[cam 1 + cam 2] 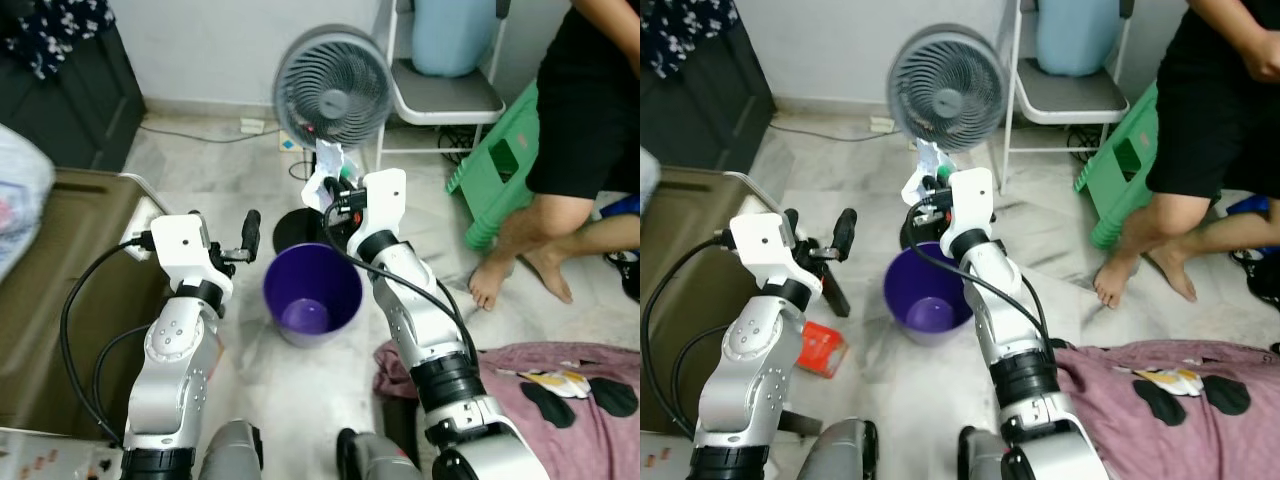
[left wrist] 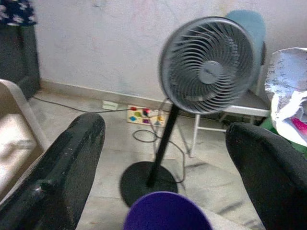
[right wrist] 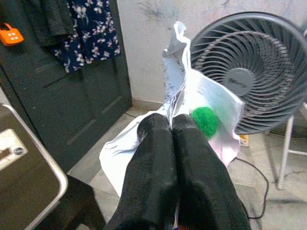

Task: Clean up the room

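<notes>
figure: tidying step, read left to right with the purple bin (image 1: 312, 293) as landmark. left of the bin, a brown cabinet (image 1: 60, 290) and, in the right eye view, a small red packet (image 1: 821, 348) on the floor. just left of the bin's rim, the left claw (image 1: 240, 240) hangs released, its fingers (image 2: 72, 163) spread wide and holding nothing. above the far rim of the bin, the right claw (image 1: 333, 190) is clenched on a crumpled white wrapper (image 3: 206, 120) with a green patch; the wrapper stands up from the fingertips, in front of the grey standing fan (image 1: 332, 88). right of the bin, a mauve patterned cloth (image 1: 560, 400) lies on a low piece of furniture, and beyond it are a green stool (image 1: 500, 165) and a person's bare legs (image 1: 530, 245).

judged step: dropping the wrapper into the bin. to do it well, bring the right claw further over the bin's middle, lower it toward the rim, then release, since light plastic may drift, especially if the fan is running.
</notes>
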Motion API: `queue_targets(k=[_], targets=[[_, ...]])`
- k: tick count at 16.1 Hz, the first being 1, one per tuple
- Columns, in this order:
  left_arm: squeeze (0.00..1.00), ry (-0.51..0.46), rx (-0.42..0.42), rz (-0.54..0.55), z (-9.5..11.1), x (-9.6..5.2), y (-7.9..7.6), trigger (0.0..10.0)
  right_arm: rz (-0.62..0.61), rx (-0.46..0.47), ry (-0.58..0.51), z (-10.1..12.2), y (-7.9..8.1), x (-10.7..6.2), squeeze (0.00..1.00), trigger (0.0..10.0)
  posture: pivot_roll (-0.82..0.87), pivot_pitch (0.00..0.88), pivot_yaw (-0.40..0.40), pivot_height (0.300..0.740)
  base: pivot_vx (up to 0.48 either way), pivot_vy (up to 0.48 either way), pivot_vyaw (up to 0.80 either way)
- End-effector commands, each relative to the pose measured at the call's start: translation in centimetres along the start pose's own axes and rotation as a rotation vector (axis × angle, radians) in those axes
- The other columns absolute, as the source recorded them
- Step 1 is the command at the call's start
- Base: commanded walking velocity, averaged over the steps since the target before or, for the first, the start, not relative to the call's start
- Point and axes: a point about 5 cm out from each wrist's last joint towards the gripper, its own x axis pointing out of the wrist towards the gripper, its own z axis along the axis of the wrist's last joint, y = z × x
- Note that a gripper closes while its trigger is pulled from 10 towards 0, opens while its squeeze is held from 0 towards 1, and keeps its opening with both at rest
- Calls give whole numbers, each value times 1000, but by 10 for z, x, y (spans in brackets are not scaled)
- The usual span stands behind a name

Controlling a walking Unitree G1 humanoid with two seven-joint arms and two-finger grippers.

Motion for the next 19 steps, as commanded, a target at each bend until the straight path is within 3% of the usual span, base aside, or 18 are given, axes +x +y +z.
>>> queue_targets(k=[1, 7, 19], targets=[[0, 2, 5, 2, -1, 0, 2, 10000, 13, 11, -2, -1, 5, 1, 0, 10000, 93, 159, -30, 740, 0, 458, 0], [0, 4, 15, 18, -2, -3, 4, 10000, 21, 14, -5, -2, 7, 1, 0, 10000, 104, 156, -31, 740, 0, 428, 0], [0, -18, 4, 26, -1, -2, 6, 10000, 29, 24, -4, -4, 8, 2, 0, 10000, 100, 155, -32, 740, 0, 0, 0]])
